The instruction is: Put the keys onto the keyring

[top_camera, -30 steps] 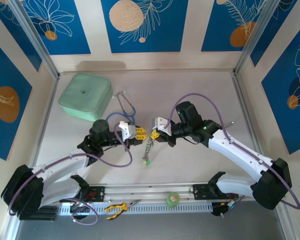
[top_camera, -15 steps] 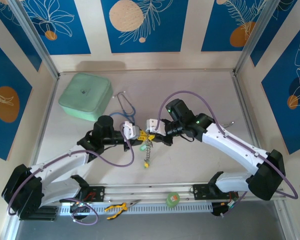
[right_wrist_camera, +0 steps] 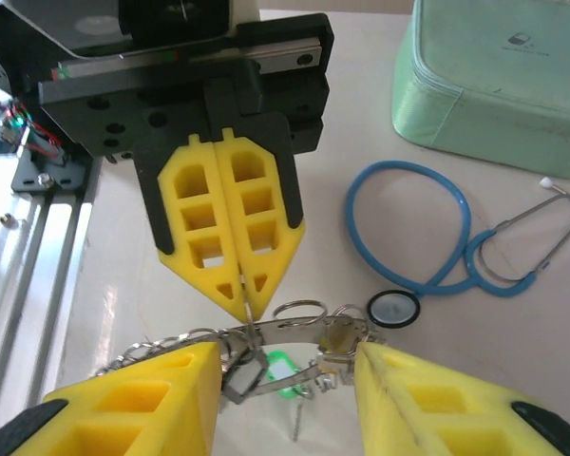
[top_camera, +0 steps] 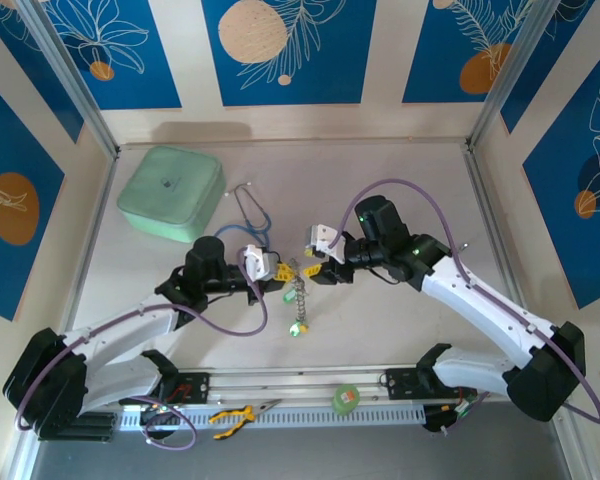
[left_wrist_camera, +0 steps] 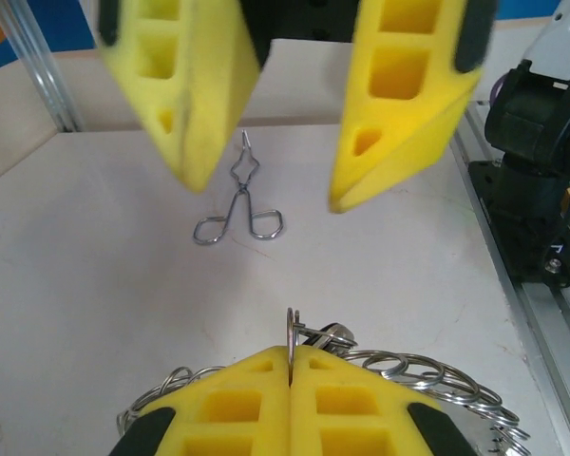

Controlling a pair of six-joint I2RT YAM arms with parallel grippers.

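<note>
Where a second ago the right gripper [right_wrist_camera: 287,356] was pinched shut at the meeting point of the two arms, its yellow fingers now stand apart. The left wrist view confirms this, with a clear gap of bare table between the right gripper's tips. The right arm has also drawn back a little to its own side since half a second ago.

The left gripper [right_wrist_camera: 242,299] has gone the other way. It was slightly parted a second ago and is now closed flat, finger against finger, on the thin edge of the keyring [right_wrist_camera: 294,328]. From its own wrist camera the ring's rim stands up out of the seam between the two pads.

The keyring sits above the table at centre, between the two grippers, clamped at the left gripper's tips. It lies across the mouth of the open right gripper; contact with the right pads is not resolvable. The keys [top_camera: 299,297] dangle below in a string, with a green tag [top_camera: 297,328] lowest, much as before.

The blue stethoscope [right_wrist_camera: 418,237] and the mint case [top_camera: 172,192] are unmoved behind. The small wire tongs [left_wrist_camera: 237,204] lie on the table beyond.
</note>
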